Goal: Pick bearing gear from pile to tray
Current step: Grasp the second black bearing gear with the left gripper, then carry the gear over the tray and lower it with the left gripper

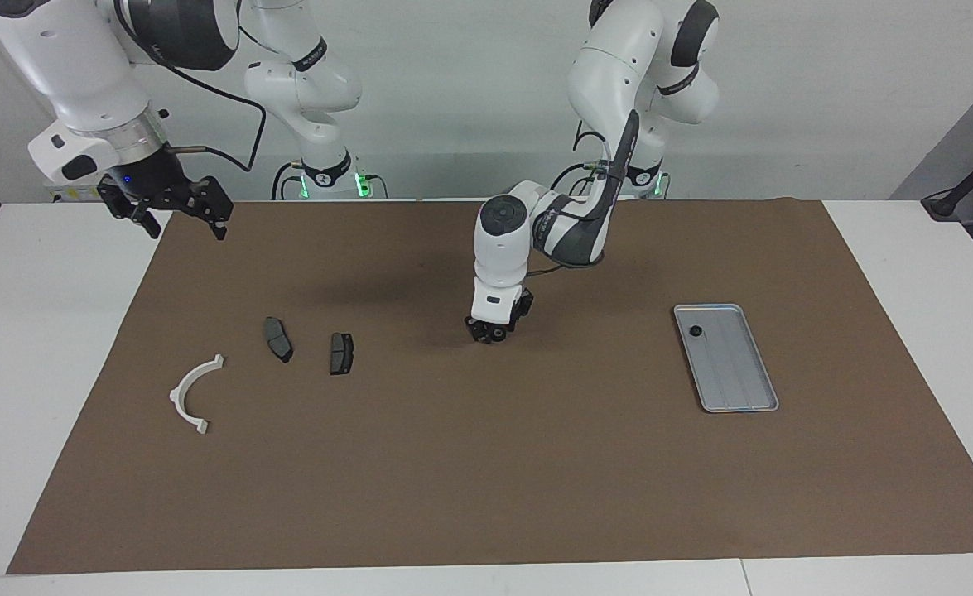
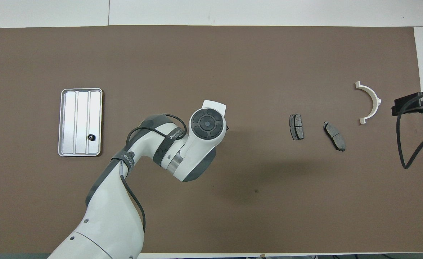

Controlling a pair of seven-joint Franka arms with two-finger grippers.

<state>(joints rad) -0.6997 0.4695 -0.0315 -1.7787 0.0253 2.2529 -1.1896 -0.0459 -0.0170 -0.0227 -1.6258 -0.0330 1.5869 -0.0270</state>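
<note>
Left gripper (image 1: 493, 333) down mid-table, closing around a small black gear (image 1: 497, 334); right gripper (image 1: 178, 213) waits spread wide above the table's corner.

From overhead the left arm's wrist (image 2: 208, 124) covers its own gripper and whatever lies under it. In the facing view the left gripper (image 1: 494, 333) is down at the mat with a small black round piece (image 1: 497, 334) between its fingertips, too small to tell whether they touch it. The black piece in the tray (image 1: 696, 331) is too small to make out its shape. Overhead, the right gripper (image 2: 414, 104) is cut off by the picture's edge. Both arms' upper parts run out of the top of the facing view.
</note>
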